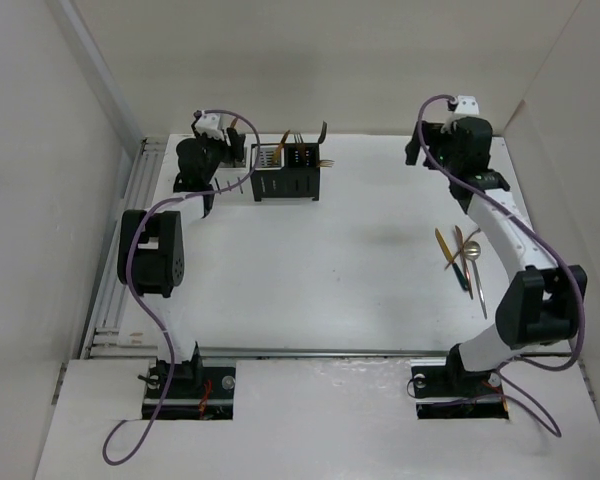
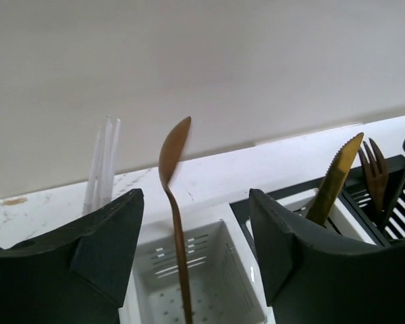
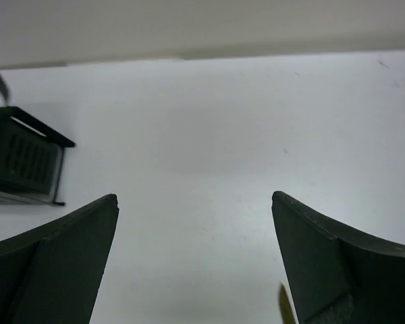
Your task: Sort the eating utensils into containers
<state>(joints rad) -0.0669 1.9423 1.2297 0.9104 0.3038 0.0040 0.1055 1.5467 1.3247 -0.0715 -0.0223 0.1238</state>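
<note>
While the left gripper (image 2: 196,199) hangs with fingers spread wide, the gold spoon (image 2: 173,154) stands untouched between them in the white holder (image 2: 219,273), handle down and bowl pointing up. The right gripper (image 3: 194,200) is likewise spread above the table (image 3: 209,121).

The left arm (image 1: 152,250) is made of matt black boxy housings with rounded corners. The right arm (image 1: 495,228) has a glossy white curved link between its black joint blocks. A thin purple cable (image 1: 143,310) trails along each arm and loops out beside the black base mounts (image 1: 185,385), where a silver bolt head and some red wiring show. A small white block (image 1: 208,124) caps each wrist. The left gripper (image 2: 196,196) and right gripper (image 3: 194,196) each carry broad, wedge-shaped fingers (image 2: 88,260) of faceted charcoal plastic.
</note>
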